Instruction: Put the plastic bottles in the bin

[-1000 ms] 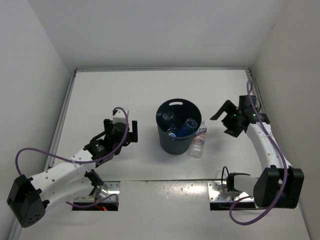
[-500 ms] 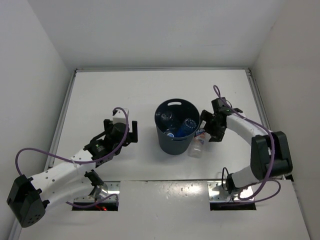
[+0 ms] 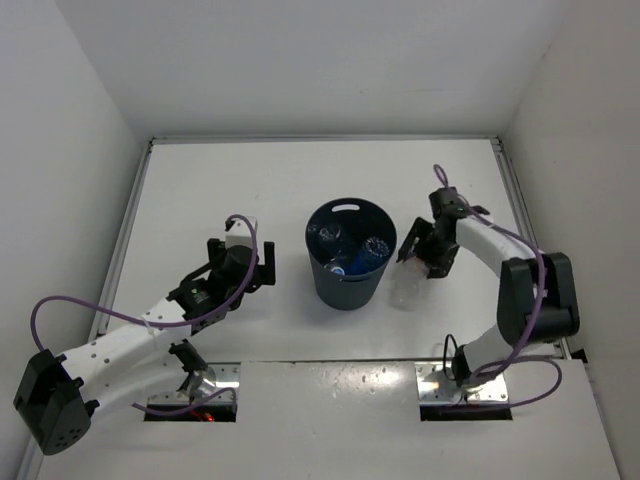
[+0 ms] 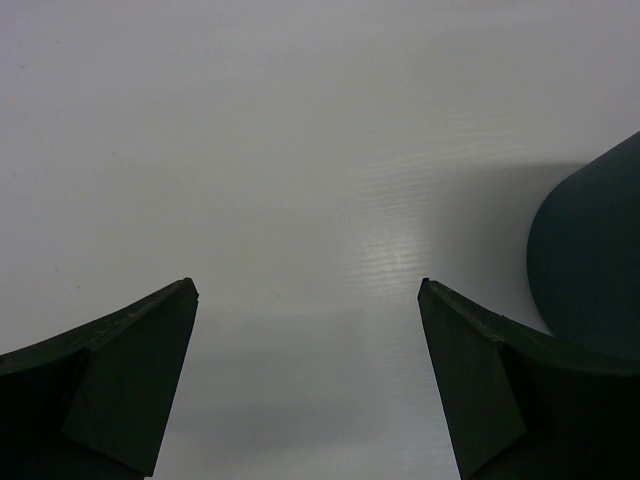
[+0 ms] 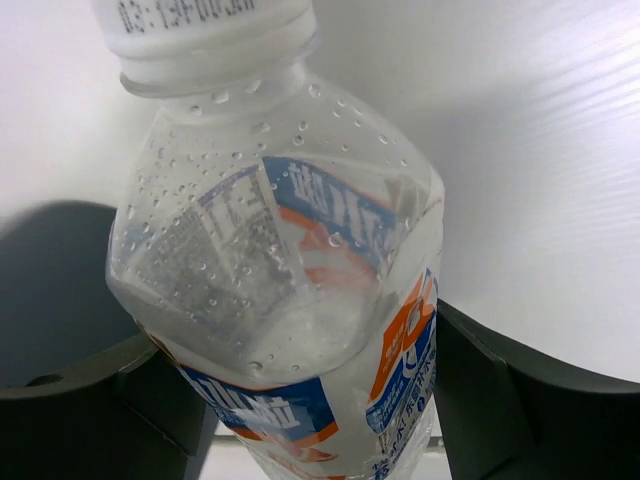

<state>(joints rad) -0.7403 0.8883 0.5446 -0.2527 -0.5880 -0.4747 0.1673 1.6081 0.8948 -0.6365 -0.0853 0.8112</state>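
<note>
Right pincer [image 5: 310, 380] closed against both sides of a clear, blue-labelled, white-capped plastic bottle [image 5: 290, 250] just right of the dark grey round plastic bin [image 3: 345, 288]; left pincer [image 4: 308, 295] wide open, empty

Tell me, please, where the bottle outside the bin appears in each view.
Top external: the loose bottle is just right of the bin, centre-right.
Left wrist: not in it.
Right wrist: fills the middle, cap at top.
Shared landmark: the bin, dark at the left wrist view's right edge and, probably, the right wrist view's left.
</note>
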